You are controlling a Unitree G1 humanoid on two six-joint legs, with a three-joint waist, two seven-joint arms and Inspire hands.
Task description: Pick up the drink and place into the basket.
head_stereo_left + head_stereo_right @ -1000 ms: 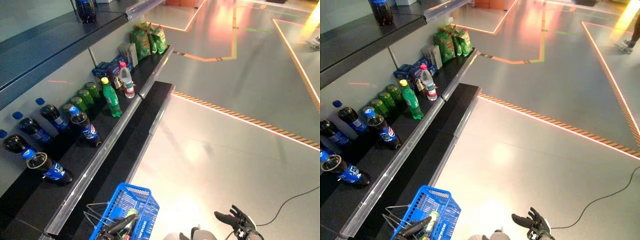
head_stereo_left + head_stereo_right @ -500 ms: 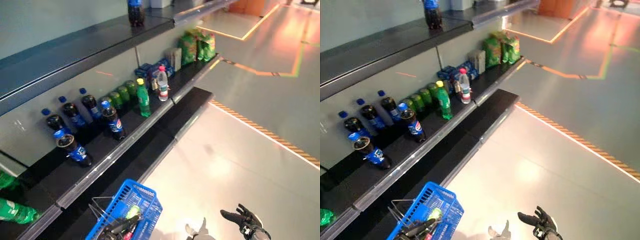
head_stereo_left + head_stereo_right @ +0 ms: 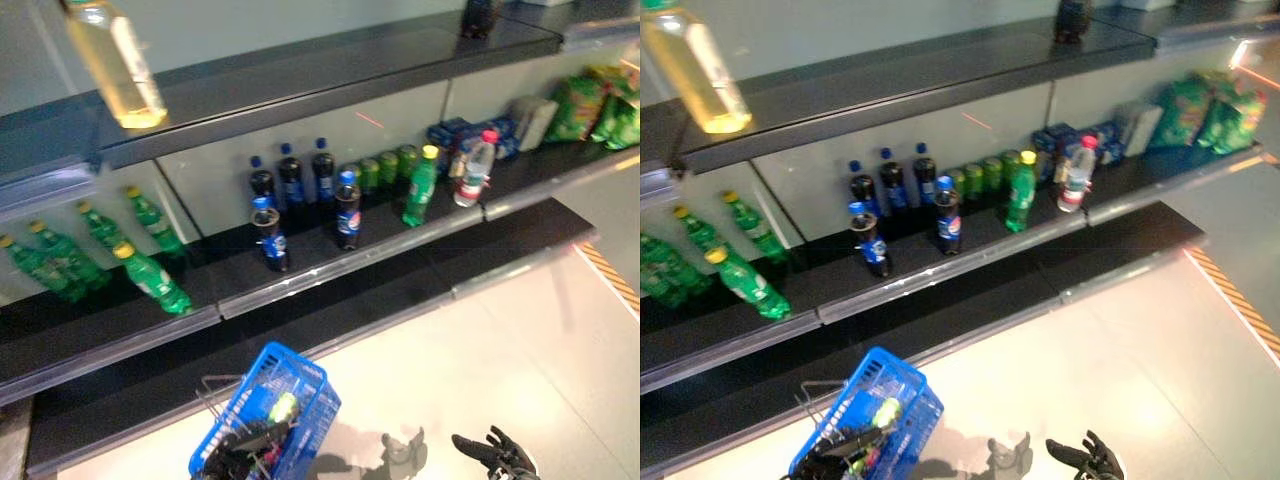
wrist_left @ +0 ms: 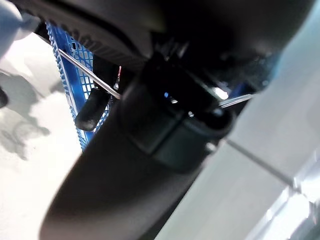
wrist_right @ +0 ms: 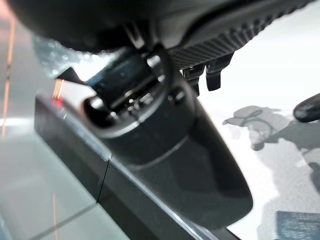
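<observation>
Left eye view: blue basket in left hand, right hand empty.

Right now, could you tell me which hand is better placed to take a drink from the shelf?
The right hand, probably: it hangs free with fingers spread, holding nothing. The left hand is curled round the basket handle, so it is occupied. Neither is near the bottles yet.
</observation>
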